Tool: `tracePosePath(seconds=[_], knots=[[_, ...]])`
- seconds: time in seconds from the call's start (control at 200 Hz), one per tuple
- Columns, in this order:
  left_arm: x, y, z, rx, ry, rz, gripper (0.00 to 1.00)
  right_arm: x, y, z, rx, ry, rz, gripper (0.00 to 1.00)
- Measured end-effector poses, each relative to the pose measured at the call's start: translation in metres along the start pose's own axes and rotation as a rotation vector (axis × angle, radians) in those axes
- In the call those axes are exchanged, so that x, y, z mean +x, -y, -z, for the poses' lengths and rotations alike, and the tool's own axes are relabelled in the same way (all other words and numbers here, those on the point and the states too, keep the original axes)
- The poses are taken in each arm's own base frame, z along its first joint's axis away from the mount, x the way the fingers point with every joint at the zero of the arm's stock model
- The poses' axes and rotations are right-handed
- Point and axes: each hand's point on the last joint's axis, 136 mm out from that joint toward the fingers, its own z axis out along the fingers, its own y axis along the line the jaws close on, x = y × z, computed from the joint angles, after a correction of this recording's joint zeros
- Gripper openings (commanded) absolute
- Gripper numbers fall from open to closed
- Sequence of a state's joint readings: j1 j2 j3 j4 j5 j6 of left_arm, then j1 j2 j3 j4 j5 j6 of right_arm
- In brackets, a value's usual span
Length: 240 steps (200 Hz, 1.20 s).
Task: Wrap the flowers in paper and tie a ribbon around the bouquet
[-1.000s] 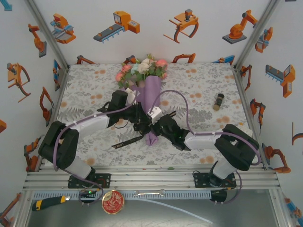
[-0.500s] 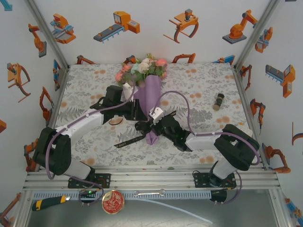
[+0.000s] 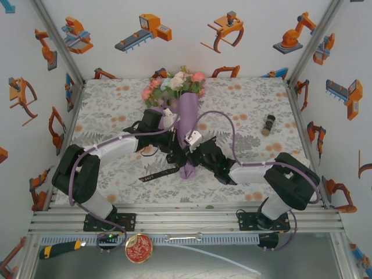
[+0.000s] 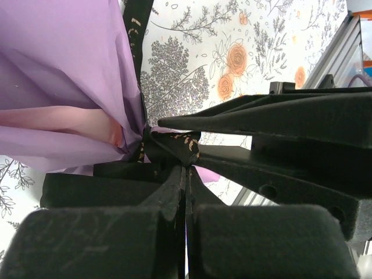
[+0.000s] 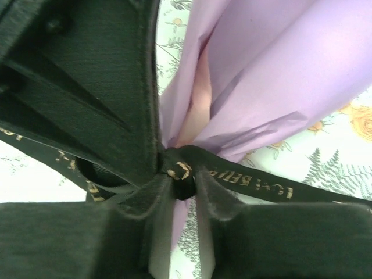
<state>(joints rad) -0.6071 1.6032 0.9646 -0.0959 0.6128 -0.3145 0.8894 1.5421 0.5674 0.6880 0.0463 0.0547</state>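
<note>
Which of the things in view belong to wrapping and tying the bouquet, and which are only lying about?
Belong to the job:
- flowers
- lilac paper around their stems
- black ribbon knotted on the paper

Only lying about:
- small brown object on the cloth, at the right
- screwdriver on the near ledge
- round red disc beside it

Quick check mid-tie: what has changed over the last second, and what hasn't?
The left gripper stayed close to the ribbon knot; its jaws are now shut there, though a pinch on the ribbon is unclear. The right gripper stayed at the knot, jaws now slightly apart. The bouquet and the loose ribbon tail have not moved.
</note>
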Motion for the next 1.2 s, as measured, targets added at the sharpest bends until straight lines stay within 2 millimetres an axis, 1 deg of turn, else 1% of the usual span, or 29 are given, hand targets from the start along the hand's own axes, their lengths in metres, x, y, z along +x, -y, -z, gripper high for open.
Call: tracePosePath(seconds=[0.035,0.085,0.23,0.315,0.416,0.456,0.506,0.526,0.546,0.726,0.771,0.811,0.911,0.976,1.046,1.141,1.201], knots=[[0.000,-0.002,0.000,-0.008,0.003,0.005,0.00,0.001,0.001,0.002,0.004,-0.010,-0.005,0.40],[0.000,-0.006,0.002,-0.025,0.010,0.012,0.00,0.001,0.002,0.006,0.007,-0.024,-0.016,0.41],[-0.005,-0.019,0.009,-0.072,0.039,0.031,0.00,0.001,0.004,0.021,0.013,-0.070,-0.071,0.41],[-0.005,-0.024,0.011,-0.091,0.045,0.040,0.00,-0.002,0.004,0.031,0.015,-0.082,-0.130,0.41],[-0.005,-0.025,0.011,-0.095,0.048,0.049,0.00,-0.007,0.004,0.038,0.017,-0.078,-0.218,0.37],[-0.006,-0.025,0.011,-0.094,0.051,0.052,0.00,-0.007,0.003,0.038,0.011,-0.076,-0.252,0.31],[-0.006,-0.025,0.011,-0.094,0.054,0.056,0.00,-0.007,0.001,0.038,0.005,-0.079,-0.287,0.11],[-0.007,-0.025,0.011,-0.094,0.056,0.057,0.00,-0.006,0.000,0.037,0.001,-0.081,-0.291,0.04],[-0.007,-0.025,0.011,-0.093,0.057,0.059,0.00,-0.005,-0.001,0.036,-0.005,-0.084,-0.313,0.00],[-0.009,-0.024,0.011,-0.089,0.066,0.068,0.00,0.008,-0.007,0.029,-0.033,-0.121,-0.329,0.00],[-0.010,-0.024,0.011,-0.089,0.068,0.069,0.00,0.010,-0.009,0.028,-0.046,-0.131,-0.327,0.11],[-0.010,-0.024,0.011,-0.089,0.069,0.070,0.00,0.012,-0.011,0.028,-0.055,-0.139,-0.322,0.15],[-0.010,-0.025,0.011,-0.094,0.071,0.074,0.00,0.012,-0.016,0.029,-0.078,-0.164,-0.326,0.16],[-0.010,-0.026,0.011,-0.099,0.072,0.078,0.00,0.008,-0.021,0.032,-0.081,-0.167,-0.332,0.17],[-0.011,-0.027,0.011,-0.103,0.075,0.084,0.00,0.001,-0.038,0.038,-0.089,-0.151,-0.336,0.20],[-0.012,-0.028,0.012,-0.106,0.080,0.090,0.00,-0.005,-0.079,0.045,-0.134,-0.140,-0.335,0.26],[-0.013,-0.029,0.012,-0.108,0.086,0.094,0.00,-0.005,-0.099,0.044,-0.151,-0.151,-0.339,0.30]])
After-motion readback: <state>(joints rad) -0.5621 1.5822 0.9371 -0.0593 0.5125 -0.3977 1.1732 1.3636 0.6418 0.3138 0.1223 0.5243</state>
